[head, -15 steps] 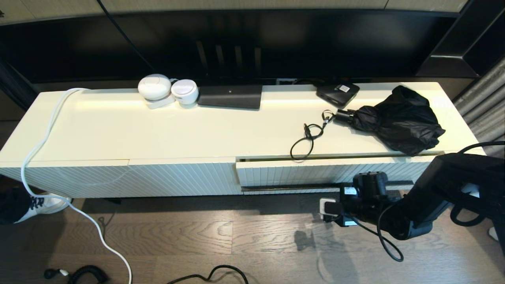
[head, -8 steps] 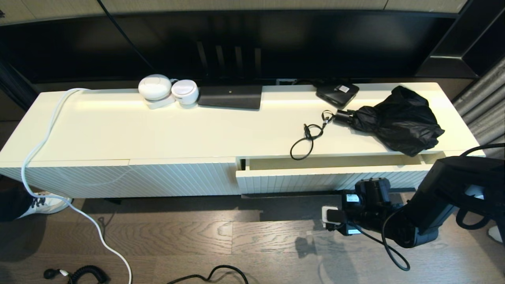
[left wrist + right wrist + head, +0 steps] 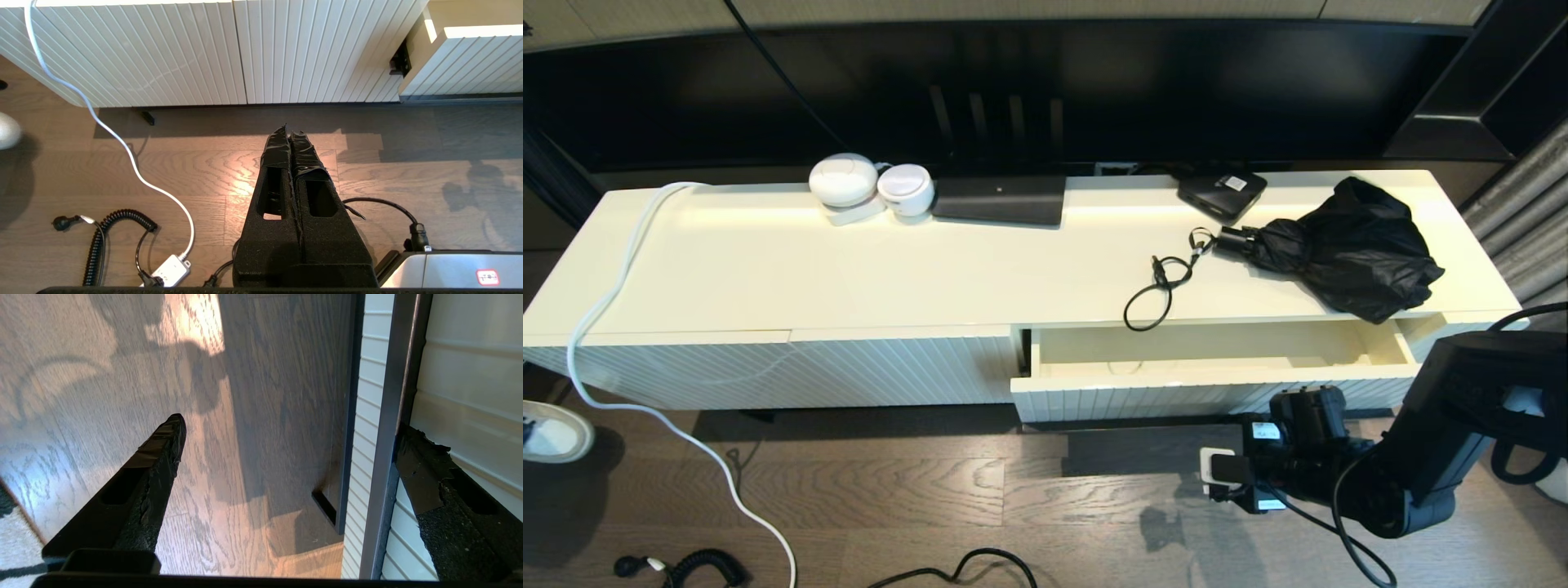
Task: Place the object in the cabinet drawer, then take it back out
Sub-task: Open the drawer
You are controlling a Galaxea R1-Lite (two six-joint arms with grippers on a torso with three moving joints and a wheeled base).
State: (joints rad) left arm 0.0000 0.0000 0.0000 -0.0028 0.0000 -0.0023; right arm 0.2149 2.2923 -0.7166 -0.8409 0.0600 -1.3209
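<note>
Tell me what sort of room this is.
Probably a living room: a long low white cabinet like a TV stand sits on a wood floor, below a wide dark screen, with a folded black umbrella on top.

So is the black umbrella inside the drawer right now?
No, the black umbrella lies on the cabinet top, behind the open cabinet drawer.

**Hidden or cut off**

In the head view the right claw point(image 3: 1307, 408) lay behind its own wrist, which hid part of the drawer point(image 3: 1217, 369) front. The right wrist view cropped the handle point(image 3: 392, 428). The drawer's rear lay under the counter point(image 3: 849, 269).
</note>
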